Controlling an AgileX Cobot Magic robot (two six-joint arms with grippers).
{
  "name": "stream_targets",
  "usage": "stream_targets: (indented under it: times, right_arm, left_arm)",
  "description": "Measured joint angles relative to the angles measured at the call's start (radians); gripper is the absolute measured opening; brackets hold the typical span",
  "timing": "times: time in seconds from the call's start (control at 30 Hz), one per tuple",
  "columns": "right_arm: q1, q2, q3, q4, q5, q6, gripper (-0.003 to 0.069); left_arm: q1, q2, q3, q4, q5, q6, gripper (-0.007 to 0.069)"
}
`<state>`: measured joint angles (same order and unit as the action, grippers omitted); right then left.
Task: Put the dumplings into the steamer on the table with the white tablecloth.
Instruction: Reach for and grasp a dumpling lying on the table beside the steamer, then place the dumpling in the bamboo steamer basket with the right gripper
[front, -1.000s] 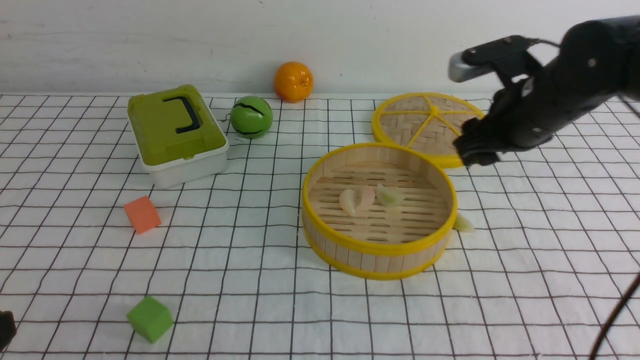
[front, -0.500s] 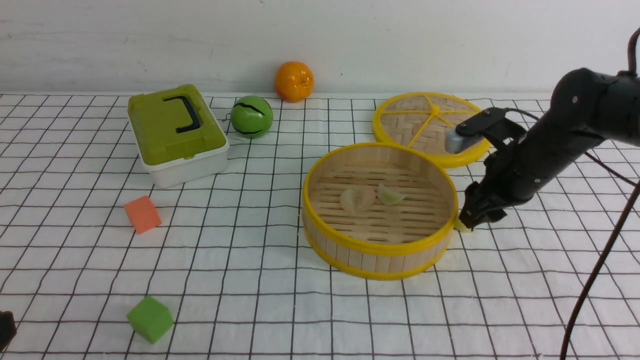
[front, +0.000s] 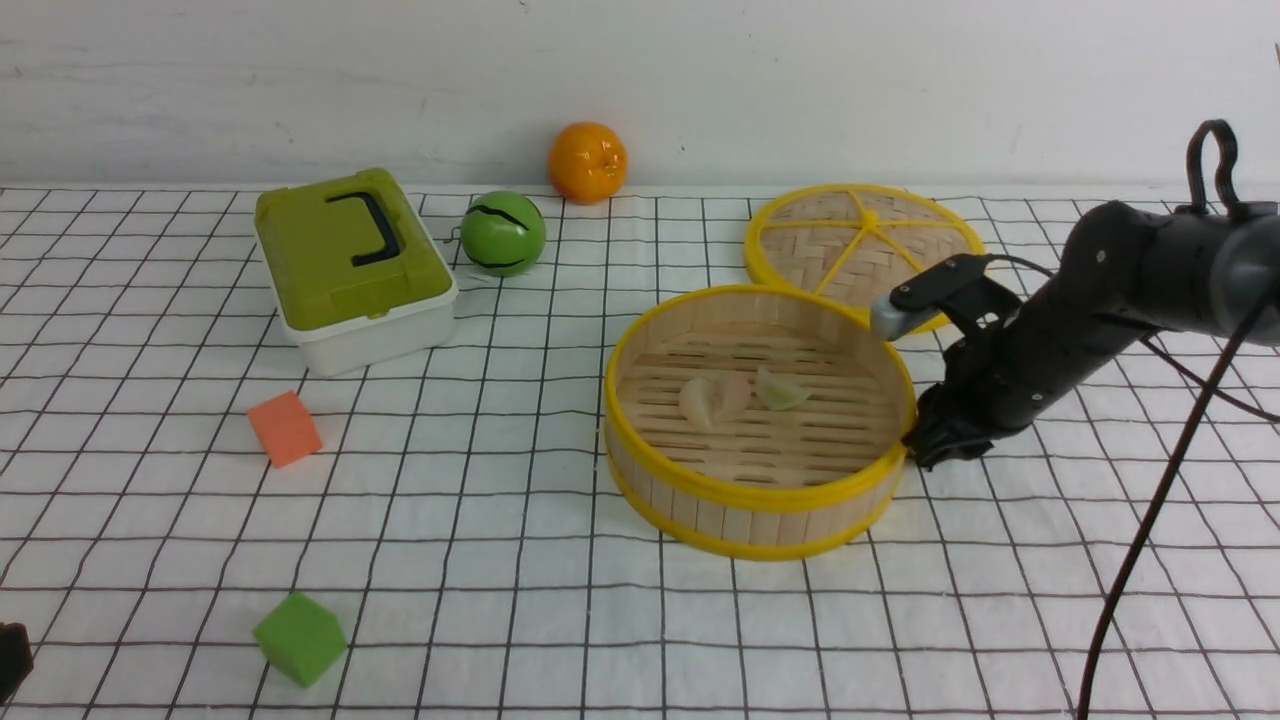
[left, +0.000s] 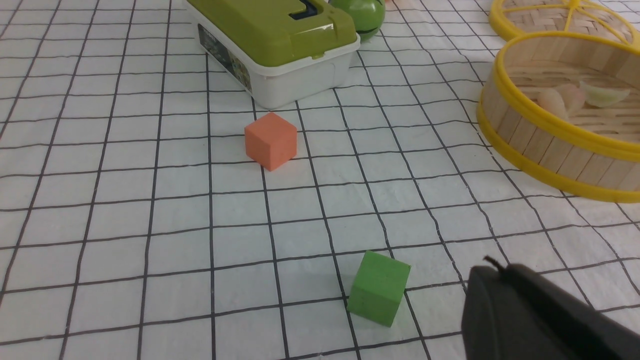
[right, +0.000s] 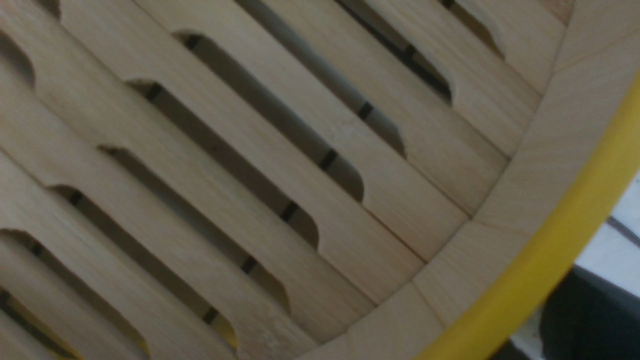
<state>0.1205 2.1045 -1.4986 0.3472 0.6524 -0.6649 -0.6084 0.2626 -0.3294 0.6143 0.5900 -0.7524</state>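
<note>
— Where are the dumplings?
— I see three dumplings (front: 712, 398) on the steamer (front: 760, 494) floor, two pink and one green.
— And your fingers?
— My right fingers (front: 935, 447) sit low, just beside its right wall, down at the counter (front: 500, 530). Whether they are spread or pinching, I cannot tell. My left fingers (left: 525, 310) are pressed together.

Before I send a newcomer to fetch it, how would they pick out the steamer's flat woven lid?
On the white grid-lined tablecloth, find the round bamboo steamer basket with yellow rims. Just behind it, toward the robot's right, lies the flat woven disc: yellow spokes, no upright wall.
</note>
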Motion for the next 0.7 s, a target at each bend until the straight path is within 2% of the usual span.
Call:
stream_targets:
  times: [0.03,0.07,0.37,0.5,0.6,0.7]
  right_arm:
    - [0.000,0.000,0.000,0.003,0.000,0.001,0.0143]
    - [0.000,0.000,0.000,0.005,0.005,0.002,0.0138]
    - [-0.017,-0.142,-0.007,-0.003,0.079,0.062,0.0138]
    - [0.003,-0.208,-0.041,0.078,0.078,0.054,0.0138]
    - [0.056,-0.222,-0.066,0.207,0.051,-0.002,0.0138]
    - [0.100,-0.185,-0.066,0.275,0.019,-0.048,0.0138]
  left_arm:
    - [0.000,0.000,0.000,0.000,0.001,0.000,-0.0006]
    - [0.000,0.000,0.000,0.000,0.001,0.000,-0.0005]
    - [0.000,0.000,0.000,0.000,0.001,0.000,-0.0001]
    - [0.000,0.000,0.000,0.000,0.001,0.000,0.0000]
    - [0.000,0.000,0.000,0.000,0.001,0.000,0.0000]
    - [0.000,0.000,0.000,0.000,0.001,0.000,0.0001]
